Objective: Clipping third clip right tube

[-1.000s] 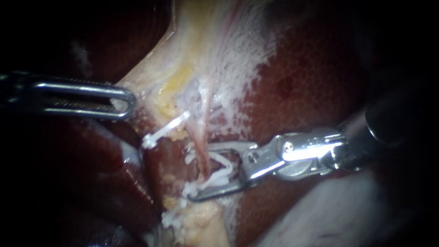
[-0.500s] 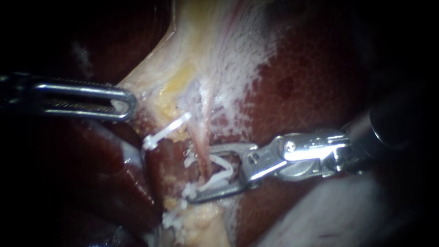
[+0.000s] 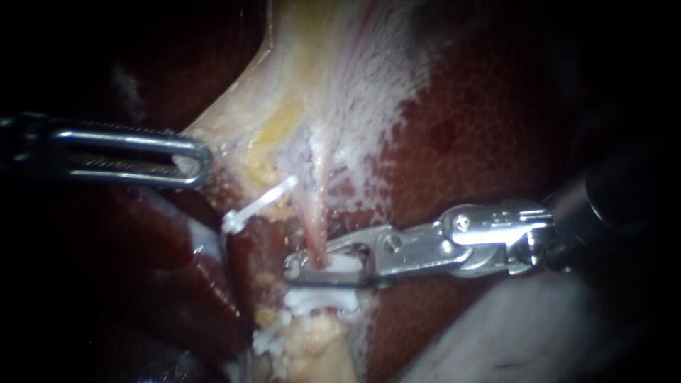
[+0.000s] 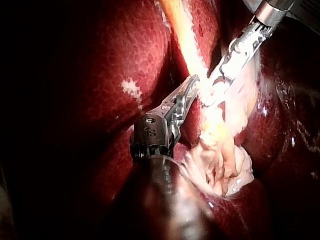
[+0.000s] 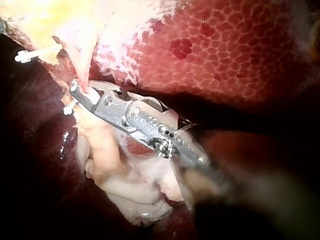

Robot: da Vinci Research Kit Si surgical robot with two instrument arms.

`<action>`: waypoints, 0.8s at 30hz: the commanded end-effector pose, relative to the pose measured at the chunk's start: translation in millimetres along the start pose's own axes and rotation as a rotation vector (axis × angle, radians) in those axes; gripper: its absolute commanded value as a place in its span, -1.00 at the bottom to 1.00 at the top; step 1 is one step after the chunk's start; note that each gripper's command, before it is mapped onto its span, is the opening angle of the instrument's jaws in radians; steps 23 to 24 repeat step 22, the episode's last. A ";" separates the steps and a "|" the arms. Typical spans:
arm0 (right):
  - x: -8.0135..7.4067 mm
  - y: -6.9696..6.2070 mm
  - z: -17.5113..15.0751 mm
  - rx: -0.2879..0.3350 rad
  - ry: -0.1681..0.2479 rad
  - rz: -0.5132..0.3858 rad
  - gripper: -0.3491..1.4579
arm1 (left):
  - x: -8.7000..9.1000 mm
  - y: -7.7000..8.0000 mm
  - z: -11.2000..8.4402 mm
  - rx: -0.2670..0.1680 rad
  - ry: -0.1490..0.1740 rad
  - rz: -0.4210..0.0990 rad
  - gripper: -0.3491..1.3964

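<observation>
My right instrument [image 3: 312,268] comes in from the right, its jaws shut on a white clip [image 3: 339,264] that lies flat across the thin pink right tube [image 3: 314,230]. In the right wrist view the same jaws [image 5: 82,95] pinch the tube [image 5: 82,65] at their tip. Another white clip [image 3: 320,301] sits on the strand just below the jaws. Further left, a slanted white clip [image 3: 257,205] crosses the left strand. My left instrument [image 3: 190,162] has its slotted jaws shut on the edge of the pale tissue [image 3: 234,135], holding it to the left. The left wrist view shows both tips close together: the left instrument [image 4: 192,85] and the right instrument [image 4: 220,82].
Dark red mottled liver [image 3: 482,128] lies right of and behind the tubes. Yellowish fat [image 3: 312,340] with a white clip end [image 3: 266,342] sits below. Pale tissue [image 3: 511,333] bulges under the right shaft.
The right instrument's jaws have gone from wide open around the tube to shut, pressing the clip flat onto it. The left instrument has held still.
</observation>
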 end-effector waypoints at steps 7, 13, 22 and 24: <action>-0.1 0.0 0.0 0.000 0.000 0.005 -0.97 | 0.0 -0.1 0.0 -0.001 0.000 0.000 -1.00; -0.1 -0.1 0.1 0.000 0.000 0.005 -0.96 | 0.0 -0.1 0.0 -0.001 0.000 0.000 -1.00; 0.0 -0.2 0.1 0.001 0.000 0.004 -0.95 | 0.0 0.0 0.2 -0.001 -0.001 0.000 -1.00; 0.0 -0.2 0.1 0.001 0.000 0.004 -0.95 | 0.0 0.0 0.2 -0.001 -0.001 0.000 -1.00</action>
